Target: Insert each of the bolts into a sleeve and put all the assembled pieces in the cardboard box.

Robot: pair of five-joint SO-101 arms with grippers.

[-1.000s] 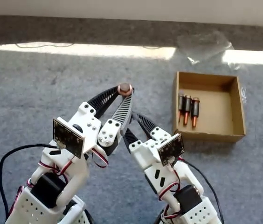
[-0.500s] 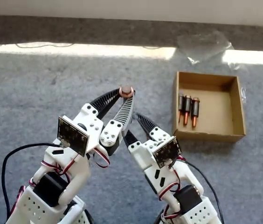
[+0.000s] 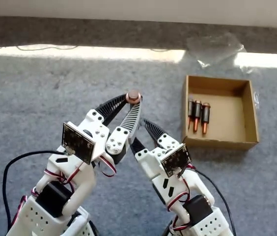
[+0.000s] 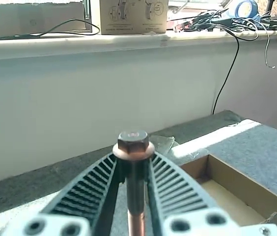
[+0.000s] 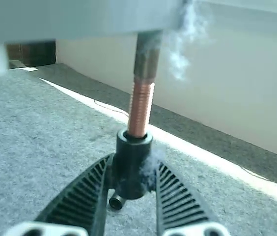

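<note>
The grey surface (image 3: 40,98) carried the cardboard box (image 3: 219,143) near its right edge. Both arms met over the middle, to the left of the box. Judging by the high view, the right arm stood nearer the box.

The left tool (image 4: 134,162) was closed on the bolt (image 4: 133,142), its two ribbed fingers clamped on the shank just under the flanged hex head. The right tool (image 5: 134,163) sat directly below, closed around the dark sleeve (image 5: 133,147), with a finger pressed to each side of it.

Three assembled pieces (image 3: 197,115) lay side by side inside the box against its left wall, their long axes running from the far edge toward the near one.

The bolt stood upright with its head up and its coppery thread pointing straight down. The sleeve stood upright too, mouth up and in line with the bolt. The thread's tip had just entered the mouth, with most of the thread bare above it. The coming move seemed to turn on that shared vertical axis, since any tilt between the two would likely jam the thread at the rim.

A spare sleeve (image 5: 116,201) lay on its side on the surface beneath the tools.
</note>
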